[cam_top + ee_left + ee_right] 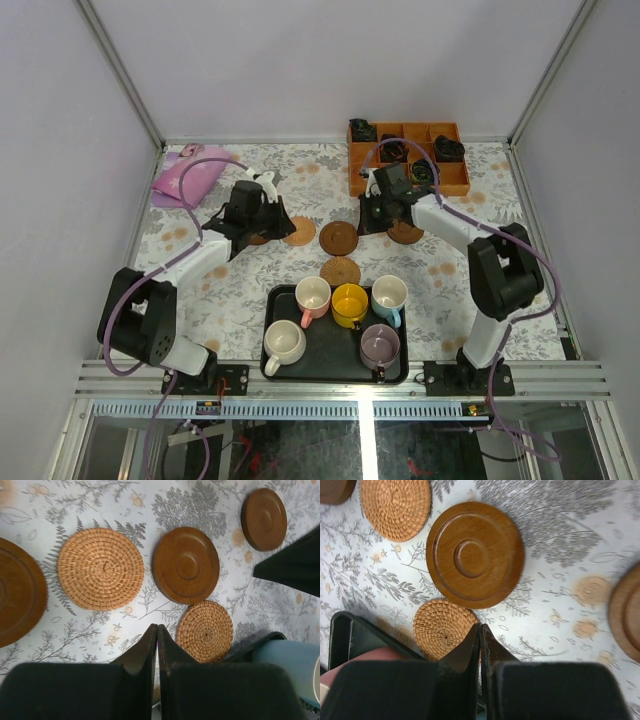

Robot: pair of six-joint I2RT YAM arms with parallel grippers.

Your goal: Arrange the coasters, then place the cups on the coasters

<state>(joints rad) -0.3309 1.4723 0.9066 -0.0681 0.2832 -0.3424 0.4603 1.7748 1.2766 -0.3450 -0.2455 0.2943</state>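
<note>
Beyond tray (334, 368), coasters (339, 237) spread beneath and between left and right jaws, both pressed closed, empty

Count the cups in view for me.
5, all on the black tray: pink cup, yellow cup, blue cup in the far row; cream cup, mauve cup in the near row.

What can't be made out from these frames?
Leftmost coaster: cut by the left wrist view's edge; mostly under the left gripper from above.
Rightmost coaster: cut by the right wrist view's edge; partly under the right gripper from above.
Light blue cup: only its side shows in the left wrist view, cropped.
Orange box: contents too small and dark from above.
</note>
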